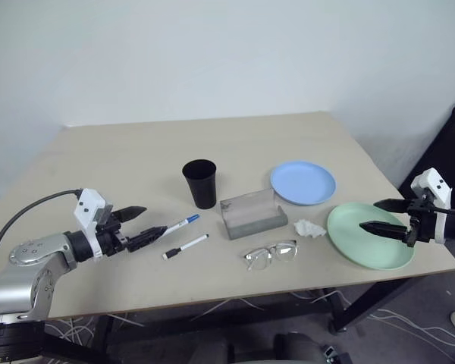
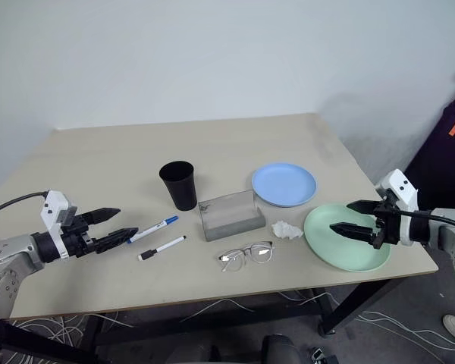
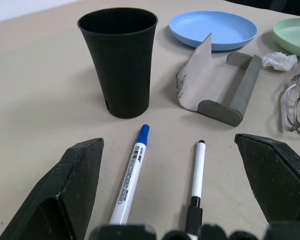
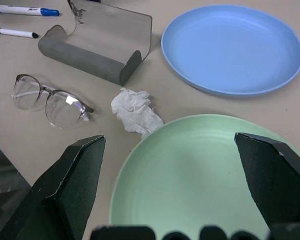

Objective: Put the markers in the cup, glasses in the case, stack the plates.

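Since my left fingers [image 1: 138, 226] gape beside the blue-capped marker [image 1: 177, 224], its length runs away toward the cup [image 1: 201, 183]; right fingers [image 1: 382, 215] spread too.

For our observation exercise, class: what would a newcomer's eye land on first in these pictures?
Likely the two plates on the table's right: the blue plate and, nearer the edge, the green plate, with the open right pincer hovering over it. Mid-table stand the black cup and the open grey case, with the glasses in front. On the left, the open left pincer points at two markers.
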Action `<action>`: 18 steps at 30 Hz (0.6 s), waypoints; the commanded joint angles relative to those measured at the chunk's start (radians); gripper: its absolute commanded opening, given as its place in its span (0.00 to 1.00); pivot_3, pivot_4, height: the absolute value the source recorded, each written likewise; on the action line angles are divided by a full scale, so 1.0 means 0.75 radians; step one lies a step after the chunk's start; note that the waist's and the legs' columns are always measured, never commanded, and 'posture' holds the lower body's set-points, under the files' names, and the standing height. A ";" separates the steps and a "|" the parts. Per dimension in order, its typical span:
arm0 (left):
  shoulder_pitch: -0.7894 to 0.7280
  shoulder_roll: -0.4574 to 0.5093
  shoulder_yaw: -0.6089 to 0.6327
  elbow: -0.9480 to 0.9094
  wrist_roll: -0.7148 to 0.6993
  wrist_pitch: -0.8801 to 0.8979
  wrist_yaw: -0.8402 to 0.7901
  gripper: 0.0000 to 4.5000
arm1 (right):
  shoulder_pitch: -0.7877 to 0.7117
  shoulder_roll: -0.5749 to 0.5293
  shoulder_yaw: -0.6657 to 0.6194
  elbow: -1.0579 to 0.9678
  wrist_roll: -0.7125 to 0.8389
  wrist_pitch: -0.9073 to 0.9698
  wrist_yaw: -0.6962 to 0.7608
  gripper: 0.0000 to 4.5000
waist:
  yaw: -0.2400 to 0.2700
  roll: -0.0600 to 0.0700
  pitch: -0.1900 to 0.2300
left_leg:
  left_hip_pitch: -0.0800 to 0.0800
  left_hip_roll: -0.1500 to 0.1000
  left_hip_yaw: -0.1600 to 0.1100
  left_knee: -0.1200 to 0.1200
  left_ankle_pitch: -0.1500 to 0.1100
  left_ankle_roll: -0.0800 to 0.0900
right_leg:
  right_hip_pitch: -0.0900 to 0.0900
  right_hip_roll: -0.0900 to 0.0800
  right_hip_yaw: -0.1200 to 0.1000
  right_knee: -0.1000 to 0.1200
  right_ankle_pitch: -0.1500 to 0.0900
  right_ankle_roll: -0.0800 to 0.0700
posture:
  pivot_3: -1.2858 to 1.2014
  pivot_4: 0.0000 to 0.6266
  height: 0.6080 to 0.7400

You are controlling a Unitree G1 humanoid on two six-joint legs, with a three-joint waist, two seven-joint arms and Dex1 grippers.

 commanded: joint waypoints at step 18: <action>-0.014 -0.036 -0.047 -0.137 -0.011 -0.024 0.023 0.99 | -0.086 0.025 -0.063 0.705 -0.192 -0.157 -0.273 1.00 | -0.004 0.000 0.000 | 0.000 -0.002 0.000 0.001 0.000 0.001 | 0.002 0.002 0.003 0.000 0.000 0.000 | 0.52 0.00 0.94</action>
